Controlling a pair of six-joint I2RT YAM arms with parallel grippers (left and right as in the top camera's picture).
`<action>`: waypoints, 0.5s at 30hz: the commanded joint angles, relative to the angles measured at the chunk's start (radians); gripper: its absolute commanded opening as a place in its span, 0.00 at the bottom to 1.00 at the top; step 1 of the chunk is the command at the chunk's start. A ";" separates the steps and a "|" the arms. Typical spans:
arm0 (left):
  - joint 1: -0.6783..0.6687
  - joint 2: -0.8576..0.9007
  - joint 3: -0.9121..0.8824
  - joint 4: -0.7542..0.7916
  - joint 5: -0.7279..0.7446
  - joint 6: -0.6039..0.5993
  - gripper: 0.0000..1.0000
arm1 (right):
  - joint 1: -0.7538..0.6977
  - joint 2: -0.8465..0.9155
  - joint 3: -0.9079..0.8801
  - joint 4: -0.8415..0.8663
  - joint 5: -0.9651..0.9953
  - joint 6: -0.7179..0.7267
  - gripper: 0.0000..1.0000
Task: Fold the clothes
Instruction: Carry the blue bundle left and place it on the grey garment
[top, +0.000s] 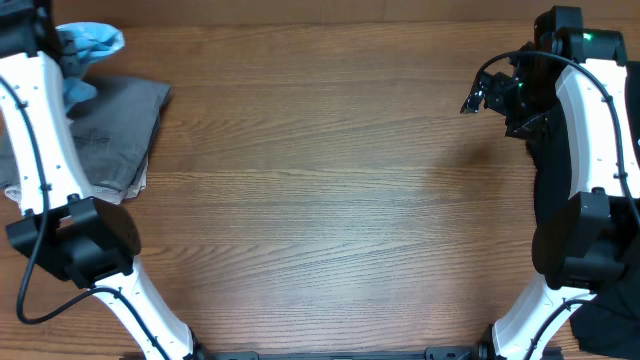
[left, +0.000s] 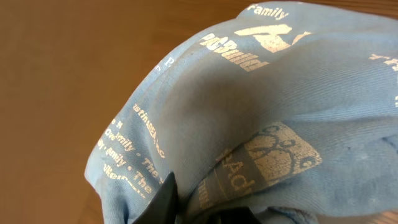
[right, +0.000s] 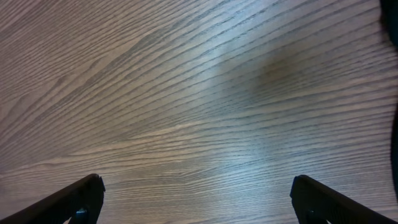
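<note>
Left arm (top: 45, 130) runs up the left edge of the overhead frame; its wrist end is cut off in the upper left corner. Left gripper (left: 196, 210): jaws narrow, pinched on the light blue printed T-shirt (left: 261, 106). One dark fingertip (left: 165, 198) is clear at the bottom of the wrist view, the rest is buried in fabric.

The T-shirt is bunched and fills most of that view, its pale lettering creased and only partly legible. Overhead it's a small blue wad (top: 90, 42) at upper left, at the top edge of a grey folded garment (top: 115, 130) on the brown wood-grain table (top: 320, 200). Touching it or held above it: can't tell.

Right arm (top: 590, 150) stands along the right edge, right gripper (top: 490, 92) at upper right, jaws wide apart over table grain. Dark mass (top: 548, 190) beside that arm: black cloth.
</note>
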 joint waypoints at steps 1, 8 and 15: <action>0.063 -0.042 0.027 0.029 0.033 0.055 0.05 | -0.001 -0.010 0.013 0.003 0.007 -0.008 1.00; 0.148 -0.029 0.013 0.069 0.129 0.065 0.04 | -0.001 -0.010 0.013 0.003 0.007 -0.008 1.00; 0.155 0.042 0.012 0.067 0.137 0.072 0.04 | -0.001 -0.010 0.013 0.003 0.007 -0.008 1.00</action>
